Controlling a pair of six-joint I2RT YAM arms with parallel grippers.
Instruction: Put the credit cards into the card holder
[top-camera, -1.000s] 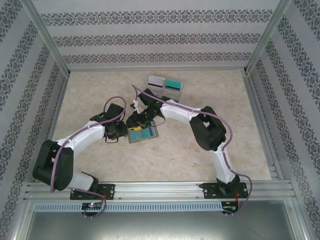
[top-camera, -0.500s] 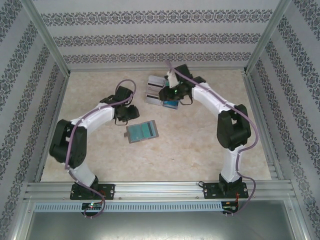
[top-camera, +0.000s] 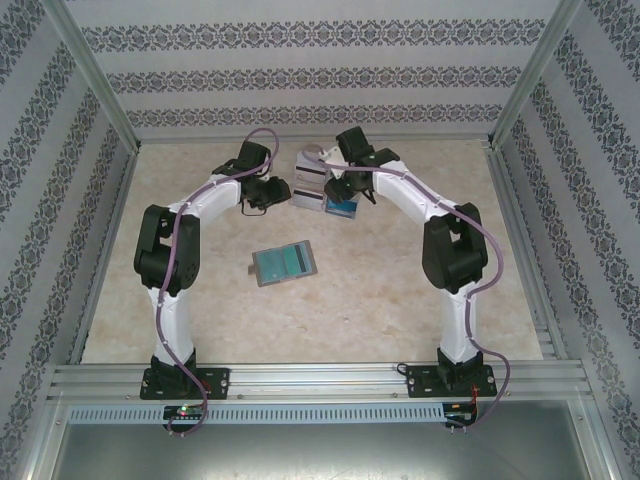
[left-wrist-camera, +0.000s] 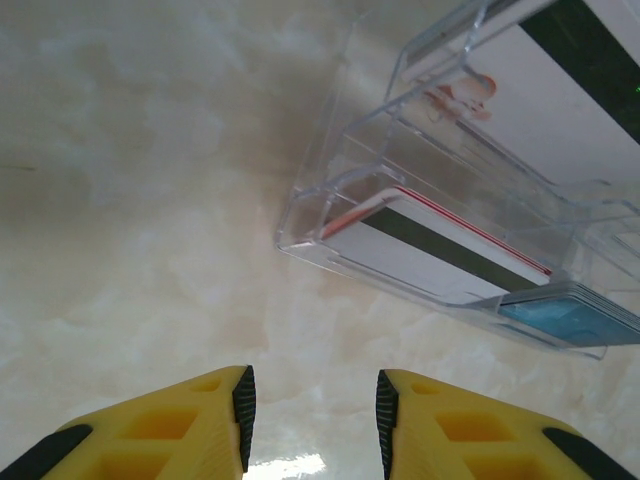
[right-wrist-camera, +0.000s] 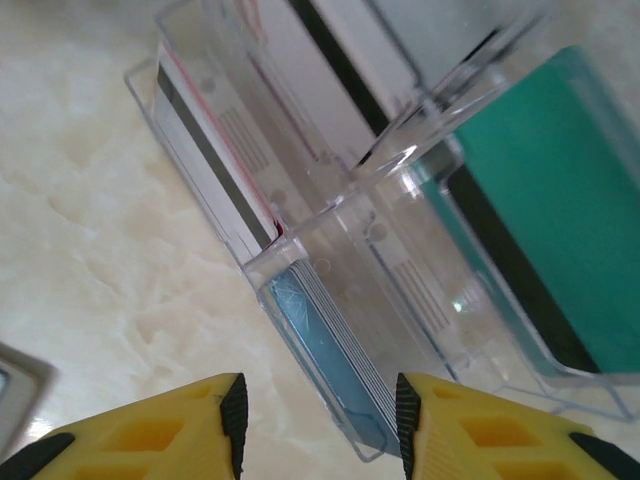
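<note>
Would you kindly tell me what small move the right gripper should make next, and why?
Probably ease the right gripper down over the blue cards standing in a corner compartment of the clear rack, then close on one. It is open just short of that stack, and the card holder lies open.

One card holder (top-camera: 285, 263), one clear rack (top-camera: 308, 178), two tools (left-wrist-camera: 312, 400) (right-wrist-camera: 320, 415).

White links (top-camera: 172, 320), black joints (top-camera: 452, 255), purple cables (top-camera: 262, 133), yellow black-padded jaws.
</note>
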